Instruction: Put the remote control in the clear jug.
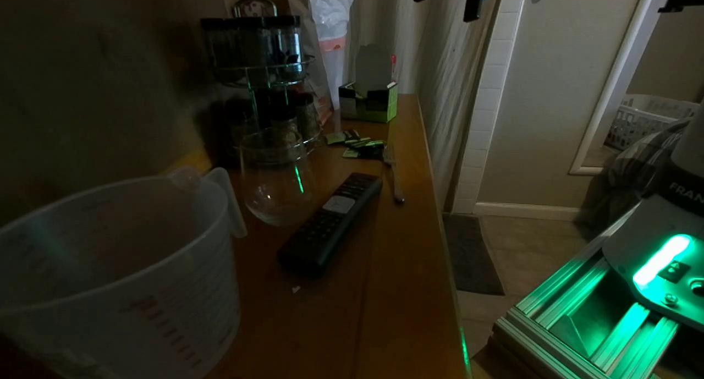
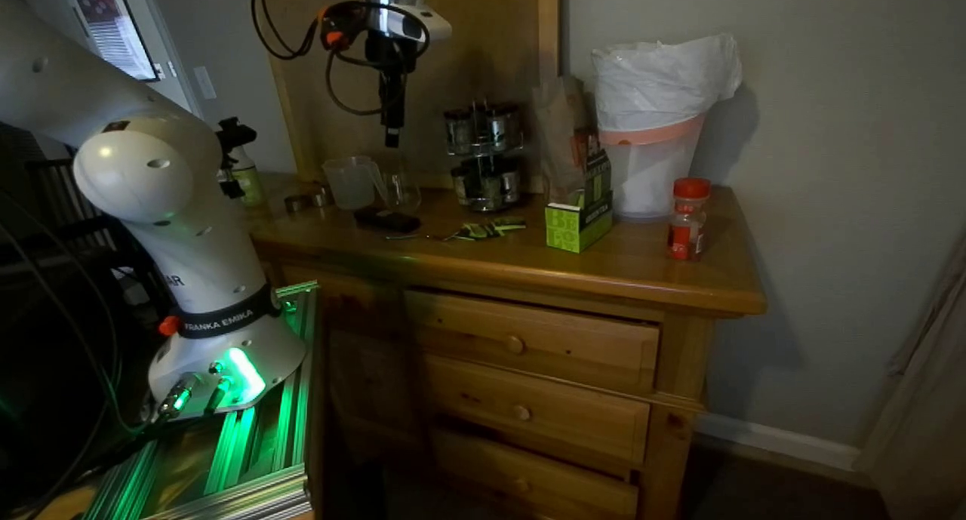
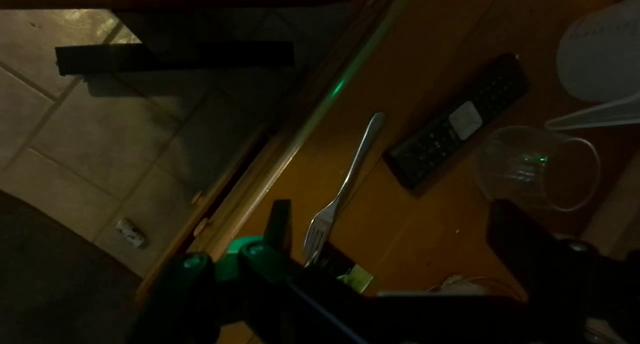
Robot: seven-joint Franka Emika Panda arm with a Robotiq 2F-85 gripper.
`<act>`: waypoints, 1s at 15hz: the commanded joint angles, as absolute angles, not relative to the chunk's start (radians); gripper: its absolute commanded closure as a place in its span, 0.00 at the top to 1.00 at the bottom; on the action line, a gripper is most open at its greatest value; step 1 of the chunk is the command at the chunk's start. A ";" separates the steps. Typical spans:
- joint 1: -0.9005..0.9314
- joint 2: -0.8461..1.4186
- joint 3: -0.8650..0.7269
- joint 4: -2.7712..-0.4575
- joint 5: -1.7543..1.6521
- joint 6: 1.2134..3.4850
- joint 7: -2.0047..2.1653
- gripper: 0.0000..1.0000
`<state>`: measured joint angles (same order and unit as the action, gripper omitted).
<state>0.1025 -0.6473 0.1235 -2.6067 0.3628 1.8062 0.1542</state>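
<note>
In the wrist view, the gripper is spread wide. At 1 o'clock from it, the remote control is seen lying on the dresser; at 2 o'clock, the clear jug is partly shown.

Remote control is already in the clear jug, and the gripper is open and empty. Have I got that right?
Not quite: the remote control is outside the clear jug, lying on the wooden top between the fork and the round glass, as the wrist view shows. The gripper is indeed open and empty.
</note>
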 commanded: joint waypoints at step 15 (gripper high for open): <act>0.340 -0.686 0.179 -2.702 0.374 1.716 -0.163 1.00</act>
<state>0.3459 -0.6861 0.1741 -2.7042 0.3723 1.7192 -0.1607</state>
